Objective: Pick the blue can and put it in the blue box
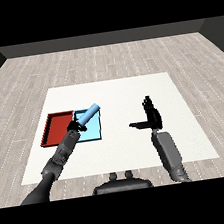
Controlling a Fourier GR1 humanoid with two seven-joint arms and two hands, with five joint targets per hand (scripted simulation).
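Note:
The blue can [89, 115] is tilted, its top leaning up and to the right, over the light blue tray [94, 131]. My left hand [76, 126] is curled round the can's lower end, above the blue tray's left part. Whether the can touches the tray I cannot tell. My right hand [152, 116] hovers over the white table right of the middle, fingers straight and pointing away, thumb sticking out to the left, holding nothing.
A red tray [55, 128] lies directly left of the blue tray, touching it. The white table [116, 93] spreads out around both trays, with a wooden floor beyond its edges.

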